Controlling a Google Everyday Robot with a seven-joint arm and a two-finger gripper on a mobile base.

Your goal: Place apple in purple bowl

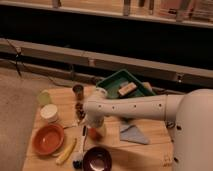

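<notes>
The apple [95,133] is a small reddish-orange fruit at the middle of the wooden table [145,152]. My gripper [94,128] points down from the white arm that reaches in from the right. It is right over the apple and partly hides it. I cannot tell whether the apple rests on the table or is lifted. The purple bowl [97,159] stands at the table's front edge, just in front of the apple and the gripper. It is dark with a glossy inside and holds nothing.
An orange bowl [48,139] and a yellow banana [66,151] lie at the front left. A white cup [49,113] and a pale green object [44,97] stand at the left. A green tray [125,82], a dark can [78,90] and a grey cloth [132,134] are near.
</notes>
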